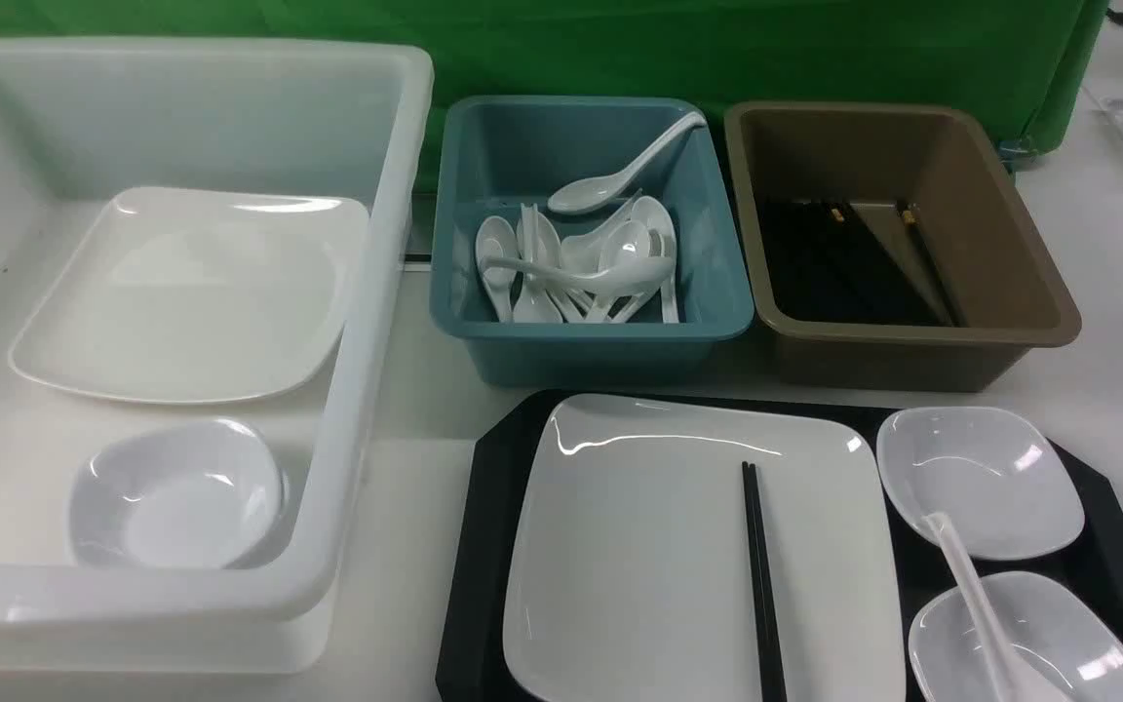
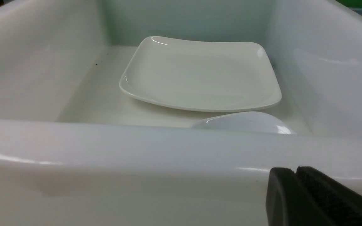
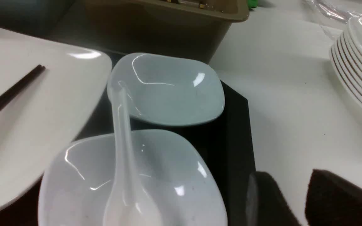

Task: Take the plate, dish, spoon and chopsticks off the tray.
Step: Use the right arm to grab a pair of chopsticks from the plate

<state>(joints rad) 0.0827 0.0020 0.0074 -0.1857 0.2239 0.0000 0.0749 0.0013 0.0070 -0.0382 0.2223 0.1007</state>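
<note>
Front view: spotting the tray (image 1: 479, 585) at the near table edge, packed tight. Plate (image 1: 639, 565) on the left with chopsticks (image 1: 759, 575) lying on it, far dish (image 1: 981, 483) and near dish (image 1: 1088, 634) on the right, spoon (image 1: 976, 595) bridging both. Bare white table strip toward the white tub (image 1: 376, 322).

Left wrist: left gripper (image 2: 295, 172) pinched closed on nothing, just outside the tub's rim.

Right wrist: right gripper (image 3: 289, 177) parted, empty, beside the tray's right edge, white table showing in the gap.

The plate (image 1: 639, 546) lies left on the tray (image 1: 484, 585), the chopsticks (image 1: 759, 575) on it. Rightward, the spoon (image 1: 976, 595) spans the far dish (image 1: 1000, 468) and near dish (image 1: 1078, 624).
</note>
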